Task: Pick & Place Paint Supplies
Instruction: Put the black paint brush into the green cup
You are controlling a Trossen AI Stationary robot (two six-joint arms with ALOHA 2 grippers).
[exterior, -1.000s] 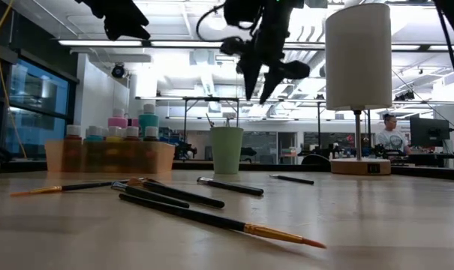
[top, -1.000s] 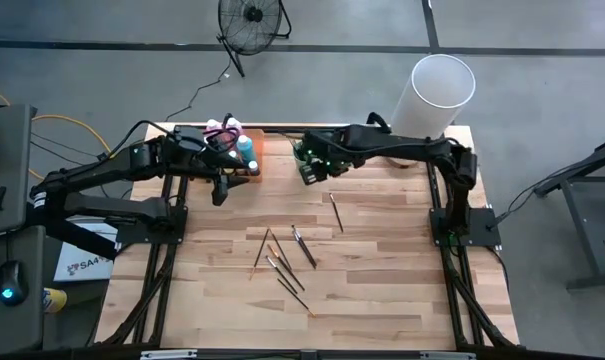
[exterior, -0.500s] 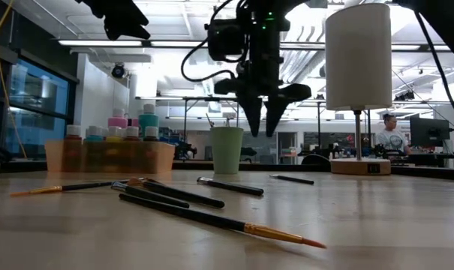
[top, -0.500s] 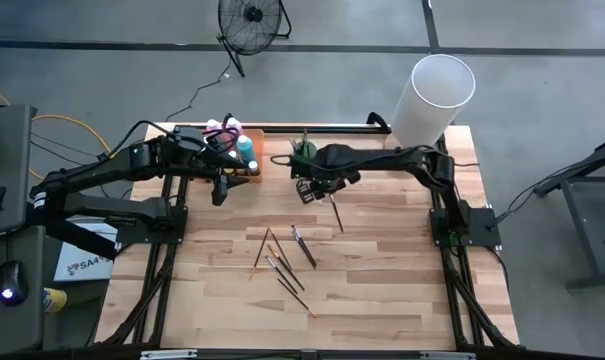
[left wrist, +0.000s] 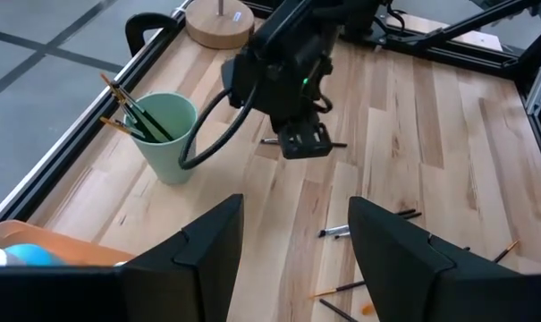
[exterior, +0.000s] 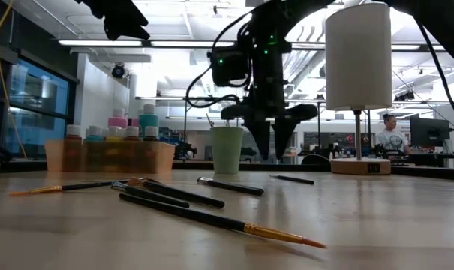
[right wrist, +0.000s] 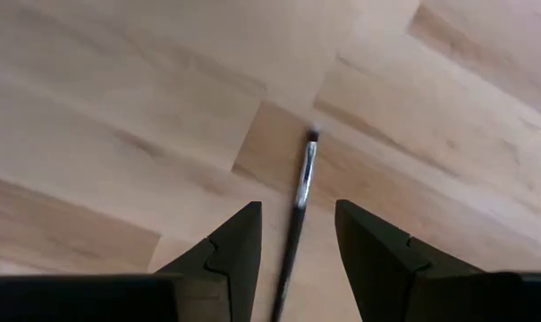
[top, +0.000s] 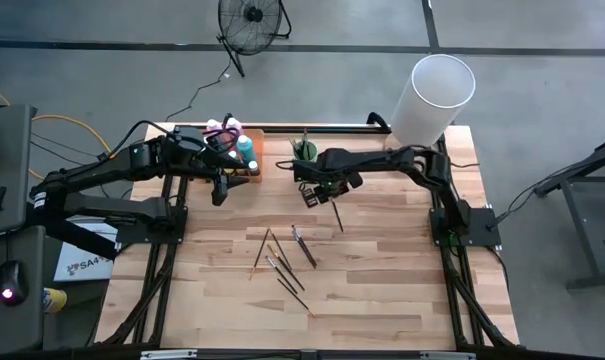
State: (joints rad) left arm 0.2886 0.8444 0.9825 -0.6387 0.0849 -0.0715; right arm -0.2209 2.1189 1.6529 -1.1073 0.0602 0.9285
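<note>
Table (top: 382,270): pale butcher-block wood with a dark frame, standing on a grey floor. Green cup (exterior: 227,150): upright at the far edge, near the middle. Orange tray (exterior: 58,159): translucent, far left of the table. White cylinder (top: 432,98) on a round wooden base (exterior: 359,166): far right corner. Floor fan (top: 252,20): beyond the far edge. Person (exterior: 390,132): seated in the room behind, right side, by a monitor (exterior: 428,132).
</note>
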